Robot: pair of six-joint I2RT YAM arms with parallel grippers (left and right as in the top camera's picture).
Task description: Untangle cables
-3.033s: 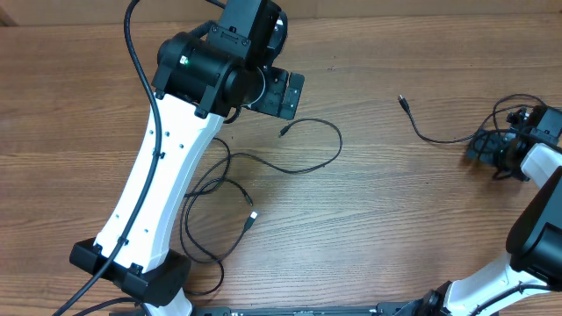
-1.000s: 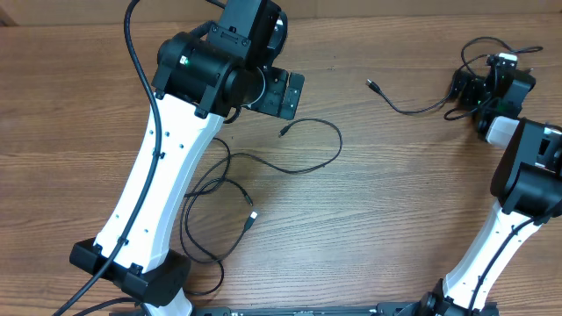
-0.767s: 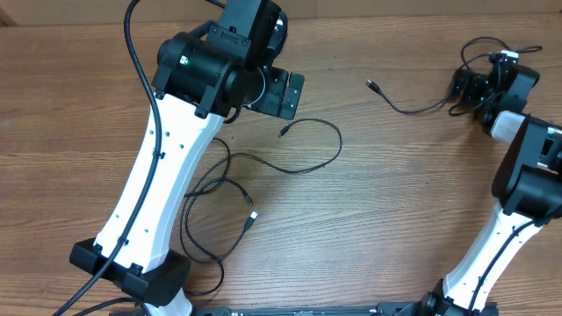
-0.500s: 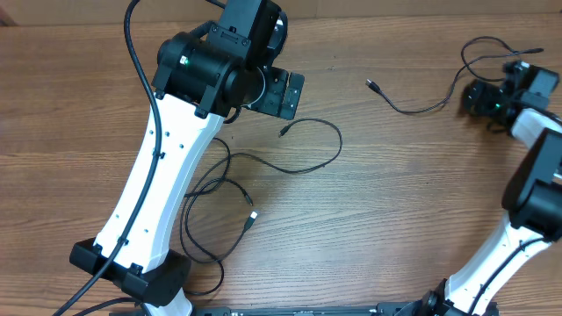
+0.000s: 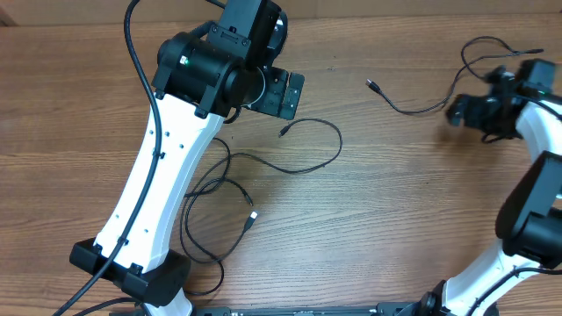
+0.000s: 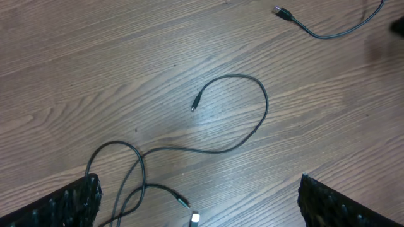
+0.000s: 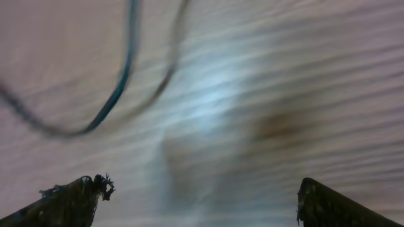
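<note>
A thin black cable [image 5: 327, 158] with a small plug [image 5: 283, 132] loops across the table's middle and joins a tangle [image 5: 213, 189] by the left arm, where a silver-tipped plug [image 5: 253, 216] lies. My left gripper [image 5: 279, 93] hangs open and empty above them. In the left wrist view [image 6: 199, 183] the looped cable [image 6: 255, 129] lies below it. A separate cable [image 5: 413, 109] with its plug [image 5: 371, 85] lies at the far right. My right gripper [image 5: 470, 111] is blurred beside it, open and empty [image 7: 202, 184], with blurred cable [image 7: 123, 75] in view.
The left arm's white body [image 5: 158, 175] covers part of the tangle. Thicker arm cables [image 5: 132, 44] run at the back left. The right cable's loops [image 5: 479, 48] lie near the table's far right edge.
My right gripper dragged the right cable up and away from the tangle, let it go, and has now risen and swung left off it. The left arm has not moved.
</note>
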